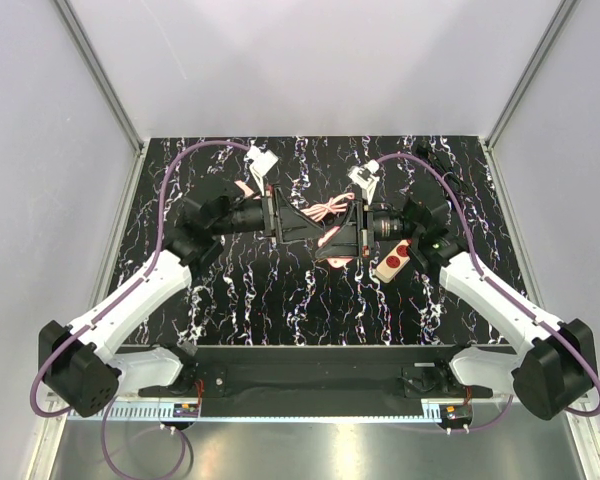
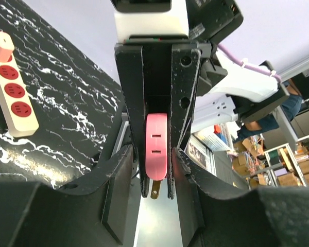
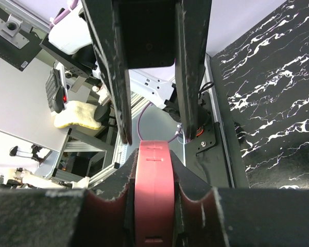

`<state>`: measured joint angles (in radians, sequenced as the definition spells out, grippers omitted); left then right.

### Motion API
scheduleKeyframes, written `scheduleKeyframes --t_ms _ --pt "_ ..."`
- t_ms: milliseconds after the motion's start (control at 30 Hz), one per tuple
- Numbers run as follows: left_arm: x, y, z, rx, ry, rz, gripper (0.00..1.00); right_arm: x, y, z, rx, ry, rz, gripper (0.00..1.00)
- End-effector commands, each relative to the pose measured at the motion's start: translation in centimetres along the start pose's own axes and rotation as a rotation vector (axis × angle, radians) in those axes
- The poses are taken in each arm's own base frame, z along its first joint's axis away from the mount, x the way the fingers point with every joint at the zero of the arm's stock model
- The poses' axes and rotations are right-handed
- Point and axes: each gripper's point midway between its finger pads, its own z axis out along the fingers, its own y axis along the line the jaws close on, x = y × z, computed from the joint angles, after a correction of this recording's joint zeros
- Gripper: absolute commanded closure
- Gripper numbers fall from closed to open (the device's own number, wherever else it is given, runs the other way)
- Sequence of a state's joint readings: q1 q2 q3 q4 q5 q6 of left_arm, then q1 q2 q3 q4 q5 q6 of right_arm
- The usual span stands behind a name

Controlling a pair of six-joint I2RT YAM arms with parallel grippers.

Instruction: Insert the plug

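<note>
The plug is pinched in the right gripper; the left gripper is spread just ahead. Prongs should be kept uncovered.

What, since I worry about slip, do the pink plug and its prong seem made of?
The pink plug looks like moulded plastic: smooth, even colour, soft sheen. Its prong is probably brass-coloured metal, judging by the yellowish glint, though little of it shows.
</note>
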<state>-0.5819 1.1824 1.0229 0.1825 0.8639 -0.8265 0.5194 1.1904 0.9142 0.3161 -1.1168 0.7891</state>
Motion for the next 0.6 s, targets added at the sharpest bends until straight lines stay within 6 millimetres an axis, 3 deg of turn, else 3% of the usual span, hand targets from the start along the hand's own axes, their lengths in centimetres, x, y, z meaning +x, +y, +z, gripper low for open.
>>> scheduleKeyframes --t_ms 0,233,333,433,500,567 --pt "-0.1 -1.6 0.1 0.047 0.021 0.086 0.59 -0.8 1.0 0.4 -0.024 -0.011 -0.067 1.00" --pt "1.3 -1.0 0.0 0.031 0.048 0.090 0.54 -0.8 0.7 0.5 -0.015 -0.015 -0.061 1.00" --pt "1.6 -0.7 0.1 0.028 0.058 0.084 0.67 -0.8 0.7 0.5 -0.013 -0.015 -0.057 1.00" --pt "1.8 -1.1 0.3 0.044 0.071 0.086 0.86 -0.6 0.3 0.5 0.001 -0.013 -0.045 1.00" --pt "2.0 -1.5 0.5 0.059 0.083 0.089 1.00 -0.6 0.1 0.5 0.009 -0.012 -0.034 0.89" --pt "2.1 -1.5 0.6 0.062 0.085 0.087 1.00 -0.5 -0.1 0.5 0.016 -0.012 -0.024 0.80"
